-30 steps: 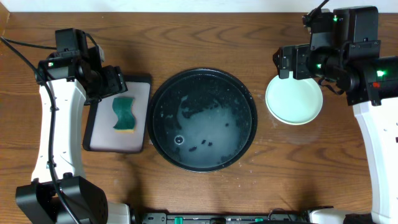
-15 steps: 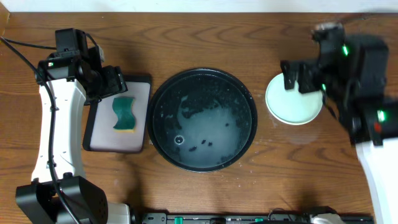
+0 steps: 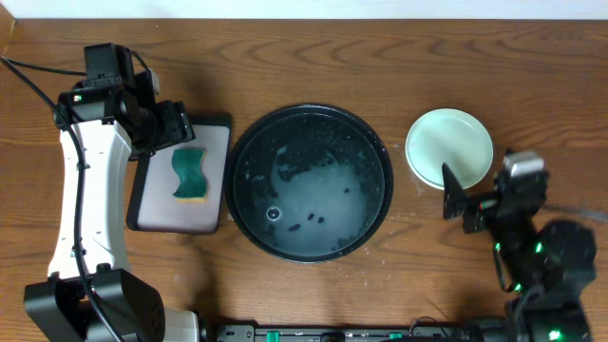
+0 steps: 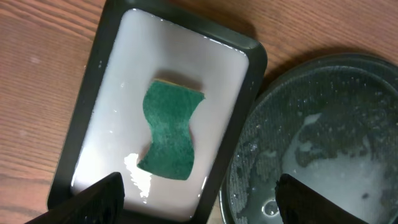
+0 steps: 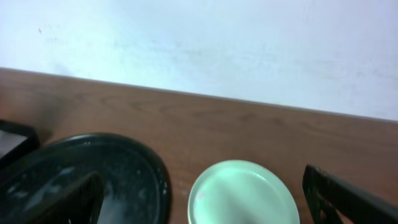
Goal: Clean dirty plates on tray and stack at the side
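Note:
The large round black tray (image 3: 369, 157) lies mid-table, wet with soapy water and a few dark specks; no plate is on it. A pale mint-blue plate (image 3: 449, 148) sits on the wood to its right; I cannot tell what lies under it, and no yellow plate shows. My right gripper (image 3: 456, 201) is open and empty, just in front of that plate. In the right wrist view the plate (image 5: 239, 190) lies between the open fingers (image 5: 205, 208), with the tray (image 5: 93, 168) at left. My left gripper (image 3: 180, 125) is open and empty, hovering over the sponge tray; its fingers (image 4: 202, 199) frame the bottom edge.
A green sponge (image 3: 189, 174) lies in a wet rectangular black-rimmed tray (image 3: 152, 204) left of the round tray. It also shows in the left wrist view (image 4: 169, 138), in the same tray (image 4: 93, 106). A white wall (image 5: 199, 43) stands behind the table.
My right arm has pulled back from over the mint plate at the far right toward the table's front edge. The plate stays where it was. The left arm has not moved.

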